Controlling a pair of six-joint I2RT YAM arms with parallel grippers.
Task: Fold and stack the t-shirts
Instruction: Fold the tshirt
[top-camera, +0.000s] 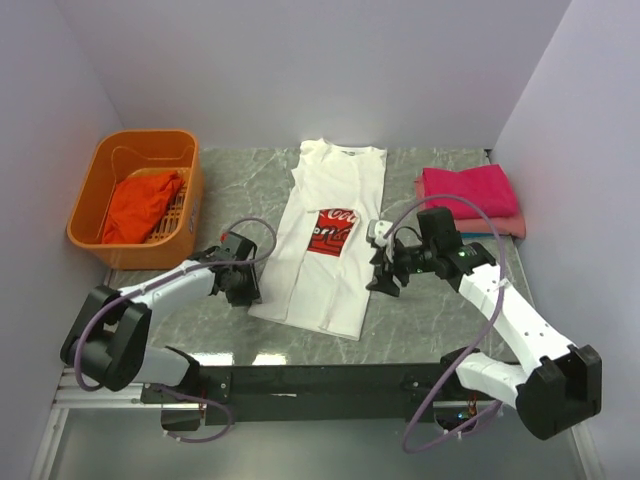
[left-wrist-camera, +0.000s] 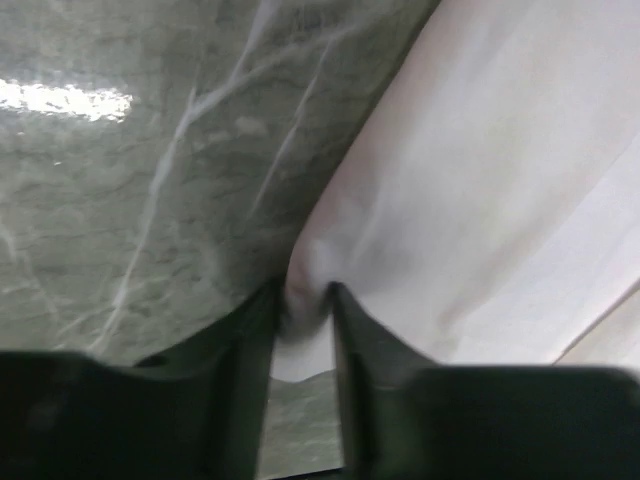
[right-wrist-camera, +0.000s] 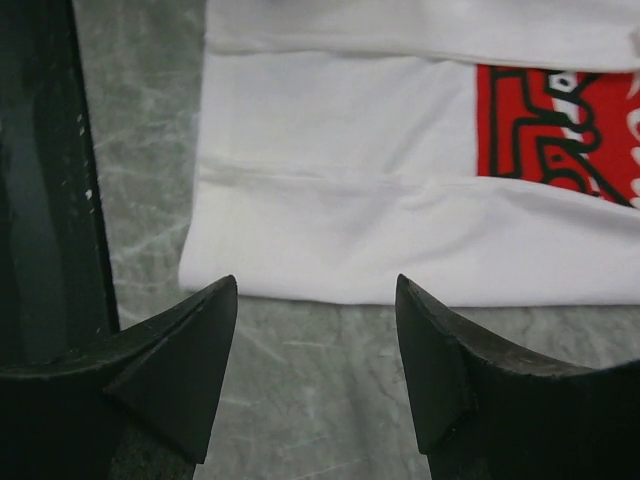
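The white shirt (top-camera: 322, 285) lies narrow mid-desk (top-camera: 430, 320), collar far; the left jaws are closing on its near left edge; the right jaws gape, holding nothing, just right of it; a magenta shirt (top-camera: 465, 188) tops a pink shirt (top-camera: 510, 227) far right; an orange-red shirt (top-camera: 140, 205) lies in the basket (top-camera: 150, 136) far left.

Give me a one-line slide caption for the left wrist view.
Left hand closes on an edge of the white t-shirt, grey marbled table alongside.
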